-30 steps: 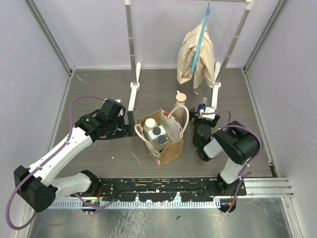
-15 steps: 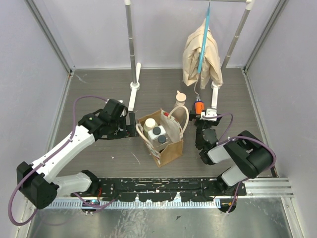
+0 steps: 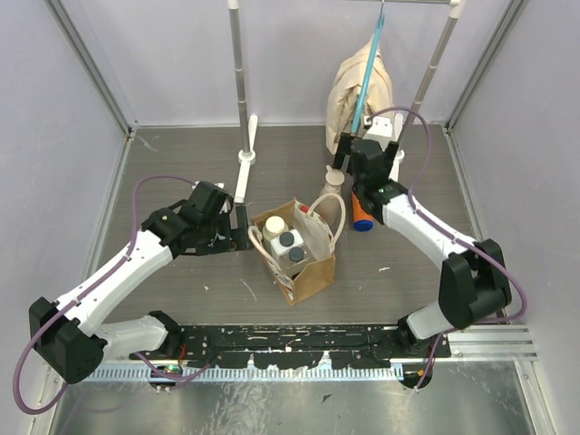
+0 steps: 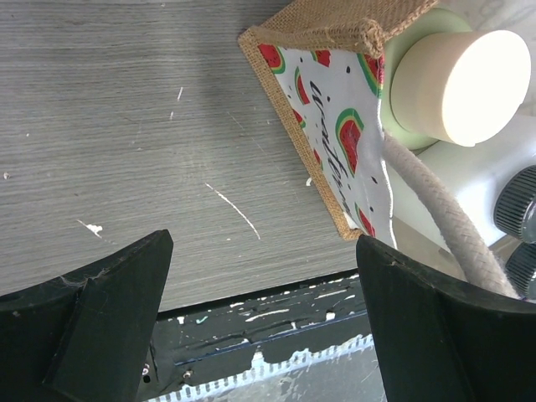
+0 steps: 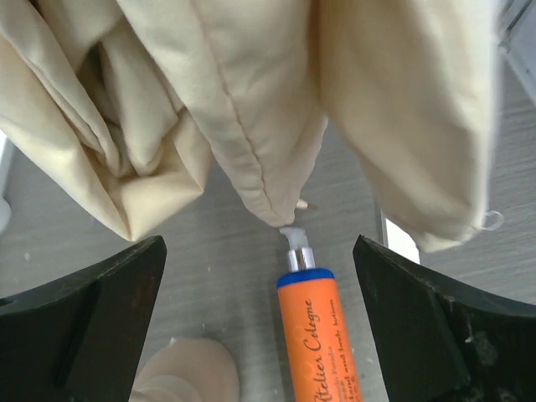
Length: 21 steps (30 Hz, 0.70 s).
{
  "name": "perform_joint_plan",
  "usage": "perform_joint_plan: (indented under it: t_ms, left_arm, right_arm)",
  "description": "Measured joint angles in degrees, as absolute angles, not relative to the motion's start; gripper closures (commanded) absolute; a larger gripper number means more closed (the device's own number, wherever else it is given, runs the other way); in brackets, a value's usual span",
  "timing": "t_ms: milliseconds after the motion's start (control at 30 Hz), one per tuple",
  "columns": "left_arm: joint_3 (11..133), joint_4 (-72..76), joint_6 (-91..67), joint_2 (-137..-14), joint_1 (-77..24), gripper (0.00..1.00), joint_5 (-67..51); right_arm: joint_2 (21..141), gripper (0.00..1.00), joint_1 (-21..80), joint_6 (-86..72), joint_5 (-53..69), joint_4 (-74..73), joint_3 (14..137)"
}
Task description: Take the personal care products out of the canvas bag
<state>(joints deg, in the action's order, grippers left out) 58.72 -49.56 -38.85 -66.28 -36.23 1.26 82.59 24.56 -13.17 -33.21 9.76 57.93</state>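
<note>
The canvas bag point(image 3: 313, 267) stands mid-table with a cream-capped bottle point(image 3: 275, 227) and a white bottle with dark grey cap point(image 3: 288, 243) inside. The beige pump-top bottle point(image 3: 332, 181) stands just behind the bag. The orange bottle with blue band point(image 3: 362, 210) lies on the table to its right. My right gripper point(image 3: 360, 174) is open and empty above that bottle point(image 5: 316, 335), by the pump top point(image 5: 184, 373). My left gripper point(image 3: 243, 224) is open and empty at the bag's left edge point(image 4: 335, 126), close to the cream cap point(image 4: 469, 84) and a rope handle point(image 4: 435, 218).
A beige cloth point(image 3: 361, 100) on a blue hanger hangs from the rack at the back right, and fills the top of the right wrist view point(image 5: 251, 100). Two rack posts point(image 3: 240, 91) stand on white feet behind the bag. A black rail point(image 3: 290, 340) runs along the near edge.
My right arm has swung up and back towards the hanging cloth. The blue-banded bottle lies on the table. The cloth has swayed. The left arm has barely moved.
</note>
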Motion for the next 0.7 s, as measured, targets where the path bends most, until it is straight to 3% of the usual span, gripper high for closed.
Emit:
perform_joint_plan:
  t_ms: [100,333,700]
  left_arm:
    - [58.72,-49.56,-38.92,-66.02,-36.23,0.01,1.28]
    - [57.52,-49.67,-39.13,-64.1,-36.23,0.01,1.48]
    - [56.84,-50.0,-39.29,-62.94,-36.27,0.01,1.52]
  right_arm:
    - [87.05,0.0,24.18,-14.61,-31.0,-1.96,65.17]
    - [91.0,0.0,22.09,-18.28,-26.0,-17.04,67.29]
    - [103.74,0.0,17.28,-19.29,-17.56,-19.51,67.22]
